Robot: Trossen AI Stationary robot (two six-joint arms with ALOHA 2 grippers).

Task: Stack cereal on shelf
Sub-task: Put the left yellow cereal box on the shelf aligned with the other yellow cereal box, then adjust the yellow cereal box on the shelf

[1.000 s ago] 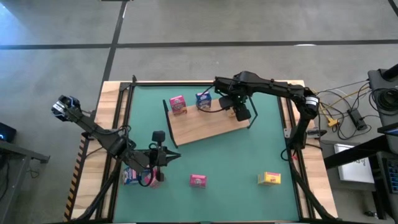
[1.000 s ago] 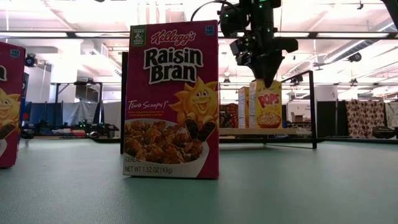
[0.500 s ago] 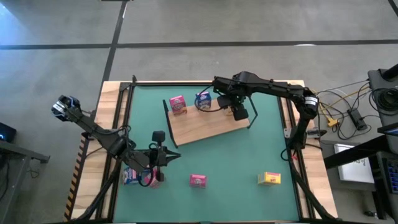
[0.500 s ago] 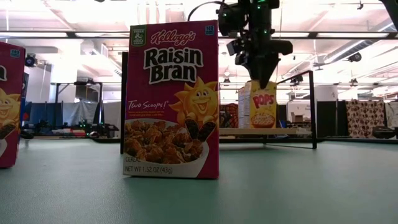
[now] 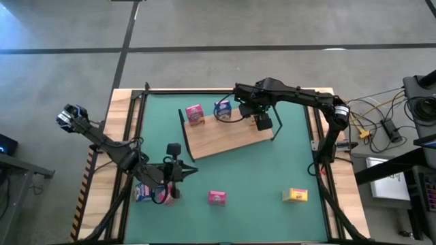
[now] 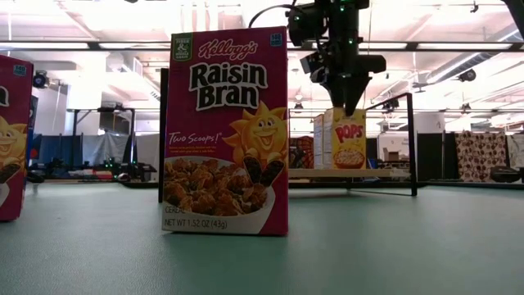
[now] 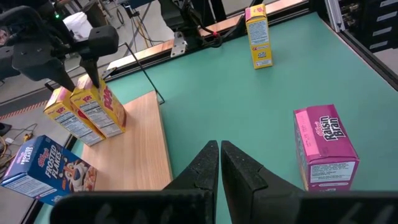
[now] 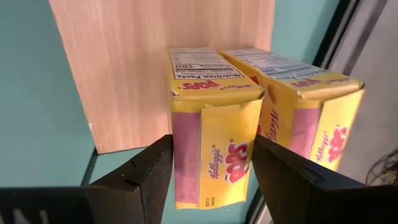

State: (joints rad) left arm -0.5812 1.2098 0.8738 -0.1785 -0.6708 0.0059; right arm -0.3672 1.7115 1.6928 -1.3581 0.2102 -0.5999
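Here a yellow cereal box [image 8: 214, 127] is being set down on the shelf [image 5: 228, 139], just beside another yellow box [image 8: 308, 112]. The right claw [image 8: 211, 171] is seen spread, straddling it without gripping. A straight lift clear is called for next, then a reach to the yellow box on the counter [image 5: 295, 196]. The left claw [image 7: 219, 163] is clenched empty, waiting near the counter's front.

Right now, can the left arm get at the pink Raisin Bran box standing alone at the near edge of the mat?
Probably yes. The Raisin Bran box stands alone on bare mat beside the left gripper, nothing between them. But its fingers are shut and must open first.
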